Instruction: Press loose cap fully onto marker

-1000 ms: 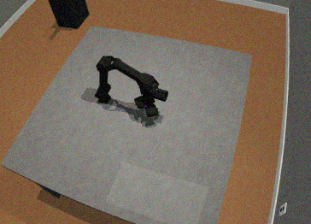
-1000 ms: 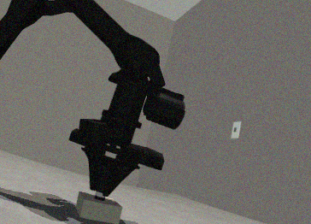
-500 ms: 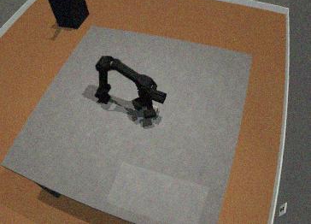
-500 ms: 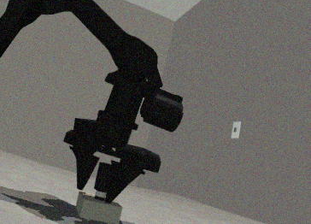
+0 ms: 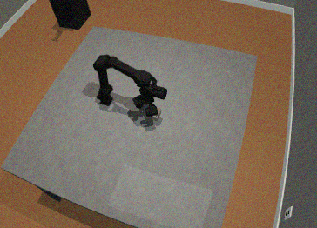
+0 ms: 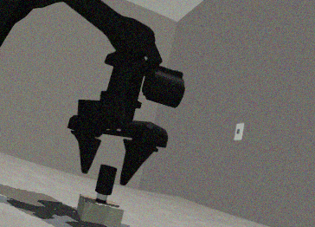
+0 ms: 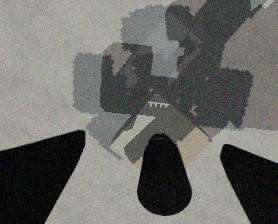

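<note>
The black cap (image 6: pixel 106 179) (image 7: pixel 164 180) sits upright on top of the marker (image 6: pixel 102 197), with a short pale band of the marker showing below it. Whether the cap is fully seated cannot be told. The marker stands in the pale holder block (image 6: pixel 99 213) (image 7: pixel 196 144). My gripper (image 6: pixel 105 178) (image 7: pixel 154 144) is open and empty. Its fingertips stand wide apart on either side of the cap's upper part, with a gap on both sides. In the top view the arm hides the cap and marker.
The grey table top (image 5: pixel 196 135) spreads around the arm (image 5: pixel 126 67), with a paler rectangle (image 5: pixel 161 193) near its front edge. A tall black box (image 5: pixel 67 4) stands on the floor beyond the table. Shadows of the arm fall across the block and table.
</note>
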Controlling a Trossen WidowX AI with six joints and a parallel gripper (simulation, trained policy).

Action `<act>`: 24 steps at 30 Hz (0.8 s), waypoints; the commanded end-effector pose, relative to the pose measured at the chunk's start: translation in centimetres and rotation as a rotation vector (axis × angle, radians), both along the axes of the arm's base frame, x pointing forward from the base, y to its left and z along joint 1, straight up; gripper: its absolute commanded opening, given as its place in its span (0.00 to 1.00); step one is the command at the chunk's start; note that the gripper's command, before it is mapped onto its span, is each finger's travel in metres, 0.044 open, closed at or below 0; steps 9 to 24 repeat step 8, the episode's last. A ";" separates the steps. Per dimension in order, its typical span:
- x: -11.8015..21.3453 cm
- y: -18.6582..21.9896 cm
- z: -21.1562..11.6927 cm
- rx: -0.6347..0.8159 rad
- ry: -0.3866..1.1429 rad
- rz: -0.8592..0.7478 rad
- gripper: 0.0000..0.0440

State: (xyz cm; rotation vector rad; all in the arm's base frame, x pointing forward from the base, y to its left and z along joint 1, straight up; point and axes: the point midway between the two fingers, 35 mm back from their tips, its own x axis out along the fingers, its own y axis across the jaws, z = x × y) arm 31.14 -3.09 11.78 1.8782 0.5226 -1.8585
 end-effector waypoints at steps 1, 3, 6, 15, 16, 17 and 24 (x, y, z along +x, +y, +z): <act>0.2 -0.1 1.6 -0.004 -0.034 -0.001 1.00; 0.2 -0.1 2.1 -0.005 -0.042 -0.002 1.00; 0.1 -0.2 2.7 -0.006 -0.053 -0.002 1.00; 0.0 -0.2 3.2 -0.005 -0.060 -0.001 1.00; 0.0 -0.2 3.2 -0.005 -0.060 -0.001 1.00; 0.0 -0.2 3.2 -0.005 -0.060 -0.001 1.00; 0.0 -0.2 3.2 -0.005 -0.060 -0.001 1.00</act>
